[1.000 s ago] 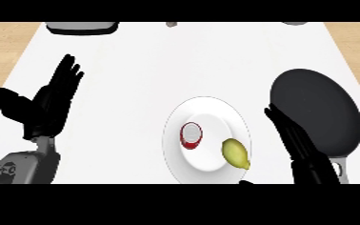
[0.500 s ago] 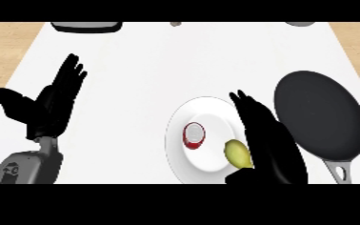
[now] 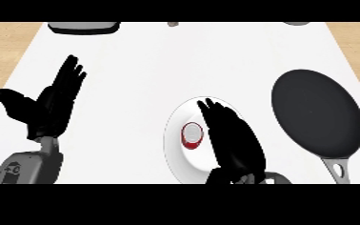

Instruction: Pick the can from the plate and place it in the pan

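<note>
Here the can (image 3: pixel 191 136) lies on the white plate (image 3: pixel 180 164), toward the plate's left-middle, showing a pale grey end ringed with red. The right hand (image 3: pixel 235 145) is over the plate just to the can's right, its black fingers (image 3: pixel 211 112) straight and close together, pointing up the view toward the plate's far rim; its inner edge is right beside the can, though whether it touches cannot be told. The hand holds nothing and covers most of the plate's right half, so whatever else lies there is hidden. The grey forearm behind it comes in from the lower edge. To the right, well apart from the can, the black pan (image 3: pixel 316 112) sits on the counter (image 3: pixel 183 62), its handle (image 3: pixel 339 169) running down toward the lower right corner; the pan holds nothing. Far off at the view's left, the left hand (image 3: pixel 53 105) rests open with fingers up and the thumb spread out to the side, clear of the plate, its grey forearm showing at the lower left corner. At the counter's far edge a grey object (image 3: pixel 83 27) with a black lower edge shows at the upper left, only partly in view.
</note>
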Tool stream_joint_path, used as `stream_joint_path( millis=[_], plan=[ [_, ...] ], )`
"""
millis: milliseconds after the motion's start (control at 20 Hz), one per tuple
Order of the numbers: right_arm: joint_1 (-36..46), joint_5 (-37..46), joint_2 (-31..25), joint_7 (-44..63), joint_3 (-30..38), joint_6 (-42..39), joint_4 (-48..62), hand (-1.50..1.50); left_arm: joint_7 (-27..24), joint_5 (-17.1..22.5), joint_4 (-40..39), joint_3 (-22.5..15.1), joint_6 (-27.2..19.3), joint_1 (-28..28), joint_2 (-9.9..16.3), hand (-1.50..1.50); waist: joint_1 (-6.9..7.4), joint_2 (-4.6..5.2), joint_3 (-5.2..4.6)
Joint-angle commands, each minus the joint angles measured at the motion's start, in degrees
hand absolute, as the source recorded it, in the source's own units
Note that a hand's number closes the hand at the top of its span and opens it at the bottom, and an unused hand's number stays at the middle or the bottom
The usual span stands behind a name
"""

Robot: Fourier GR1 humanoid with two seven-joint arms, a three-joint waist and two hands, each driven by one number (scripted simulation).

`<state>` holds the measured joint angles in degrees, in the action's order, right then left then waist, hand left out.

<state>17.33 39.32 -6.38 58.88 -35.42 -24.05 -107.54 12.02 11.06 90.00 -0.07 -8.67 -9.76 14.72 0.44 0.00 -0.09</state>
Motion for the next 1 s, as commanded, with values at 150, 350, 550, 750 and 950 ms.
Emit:
stream_joint_path(
  millis=[150, 350, 550, 750, 950],
  plan=[
    [6.2, 4.0, 5.5, 14.8, -3.9, -10.5, 5.3, -1.5, 0.8, 1.3, 1.0, 1.2, 1.7, 1.1, 1.1, 0.0, 0.24, -0.2, -0.06],
    [6.0, 6.1, 6.2, 15.6, -4.8, -12.1, 5.0, -1.5, 1.5, -0.4, 1.7, 0.2, 0.0, 1.2, -0.2, 0.0, -0.2, -0.21, 0.0],
    [10.5, 3.7, 6.3, 15.1, -5.0, -6.3, 10.5, -1.5, 1.0, -2.2, 2.1, -1.5, -1.2, 0.9, -2.2, 0.0, 0.19, -0.06, 0.05],
    [14.1, 1.0, 6.3, 15.7, -3.1, -7.8, 14.3, -1.5, 0.2, -0.2, 0.7, 0.8, 1.3, 0.6, -0.6, 0.0, 0.17, -0.03, 0.02],
    [12.3, 3.4, 6.3, 15.6, -6.9, -0.9, 20.1, -1.5, 0.3, -0.7, 0.6, 1.2, 1.2, 0.1, -0.5, 0.0, 0.22, -0.02, 0.04]
  ],
)
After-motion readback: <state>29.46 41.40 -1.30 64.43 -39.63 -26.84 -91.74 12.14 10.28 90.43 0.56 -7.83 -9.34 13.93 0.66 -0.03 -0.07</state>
